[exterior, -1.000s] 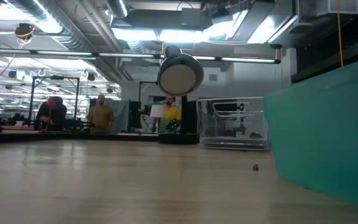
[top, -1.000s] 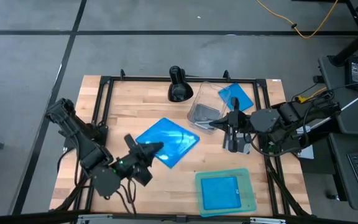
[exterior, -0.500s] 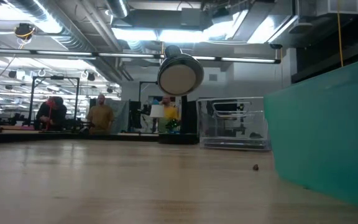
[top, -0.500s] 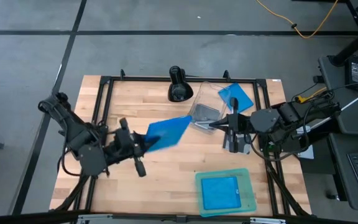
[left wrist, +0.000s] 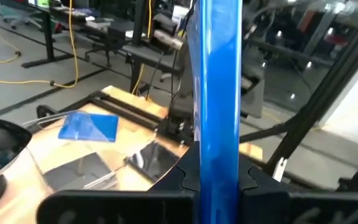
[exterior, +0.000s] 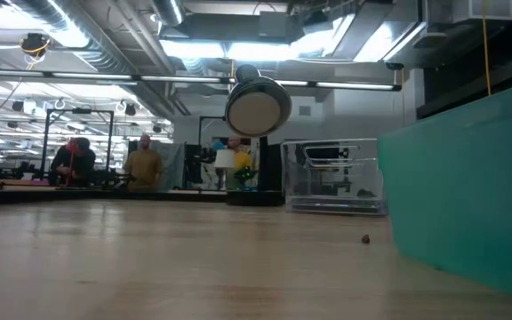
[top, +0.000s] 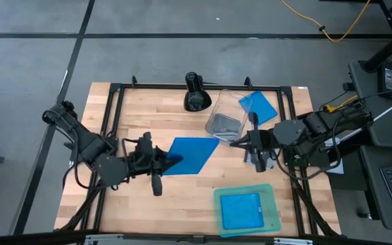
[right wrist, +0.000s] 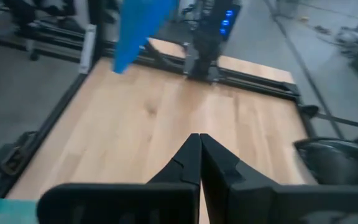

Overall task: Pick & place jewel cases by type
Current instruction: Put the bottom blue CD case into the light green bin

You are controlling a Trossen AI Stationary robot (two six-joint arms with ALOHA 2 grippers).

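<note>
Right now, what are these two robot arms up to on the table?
They are sorting flat plastic cases. The left end effector is shut on a bright blue case and holds it up over the middle of the wooden table. The right end effector is shut and empty, waiting beside the clear plastic tub, which has dark cases inside. Another blue case lies by the tub, and one more sits in the teal tray at the near edge.

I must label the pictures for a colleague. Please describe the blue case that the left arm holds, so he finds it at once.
Start at the wooden table, near its middle. The blue jewel case is there, clamped at one corner by the left gripper. Unlike the blue case in the teal tray and the one beside the clear tub, it is lifted.
</note>
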